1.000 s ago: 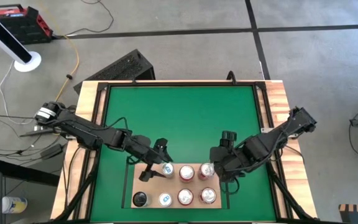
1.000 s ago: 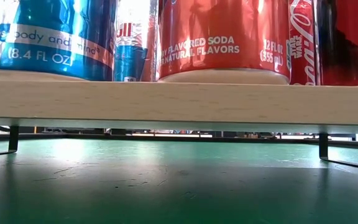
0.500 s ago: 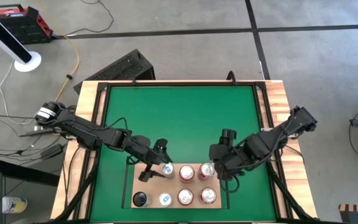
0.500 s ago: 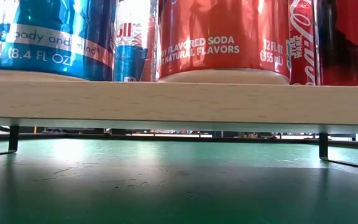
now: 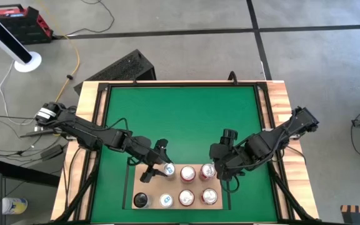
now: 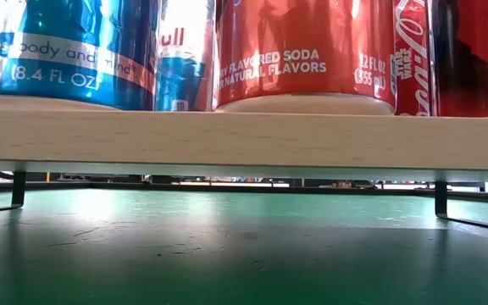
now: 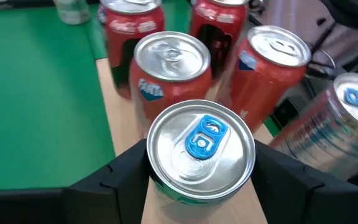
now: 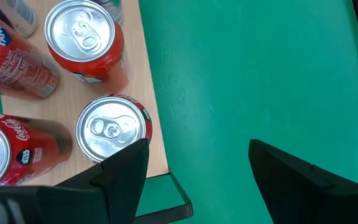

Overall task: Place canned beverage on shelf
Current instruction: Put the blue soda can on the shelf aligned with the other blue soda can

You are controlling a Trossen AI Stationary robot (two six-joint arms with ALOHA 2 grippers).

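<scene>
The shelf (image 5: 195, 186), a pale-wood board with thin black rails, stands on the green mat near the table's near edge and carries several upright cans. My left gripper (image 5: 165, 167) is shut on a slim can with a silver top and blue tab (image 7: 201, 143) in the shelf's far row. The can also shows in the low view (image 6: 180, 59), behind the front cans. My right gripper (image 8: 197, 168) is open and empty. It hangs over the mat just off the shelf's far right corner (image 8: 166, 186), beside a red can (image 8: 112, 127). My left gripper pinches the slim can's side wall just below its top rim (image 7: 151, 171) between its two fingers, one on each side. The fingers slant down at it from the table's left and far side. The can stands upright, and in the low view its lower end is at board level.
Red soda cans (image 5: 187, 173) stand close on the held can's right and in the near row (image 5: 185, 198). A dark can (image 5: 141, 200) stands at the shelf's near left corner. Wooden slat borders (image 5: 89, 119) flank the green mat (image 5: 180, 119), which is open farther back.
In the low view, the slim can held by my left gripper has shifted a little between the front cans and now stands straighter. Both arms stay almost where they were.
</scene>
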